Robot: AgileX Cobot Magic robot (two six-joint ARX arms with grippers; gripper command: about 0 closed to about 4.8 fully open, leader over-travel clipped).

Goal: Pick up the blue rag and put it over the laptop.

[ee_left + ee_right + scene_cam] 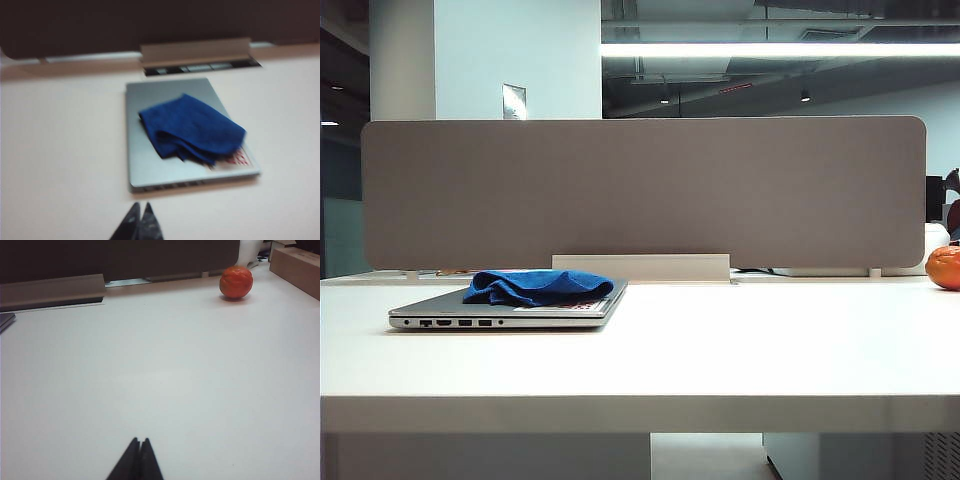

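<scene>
We see the blue rag bunched on the closed laptop, covering only part of its lid, sticker apparently peeking out. Left pincer, tips together, hovers near the laptop's front edge. Right pincer, tips together, sits over bare tabletop, well apart from an orange.

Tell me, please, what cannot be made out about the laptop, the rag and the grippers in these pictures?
- Sticker on the laptop: mostly hidden by the blue rag; print blurred in the left wrist view.
- Port labels: too small in the exterior view.
- Left gripper and right gripper: only shut fingertips show, cut off by the frame edge; absent from the exterior view.
- Orange ball: cut off by the exterior view's edge.
</scene>
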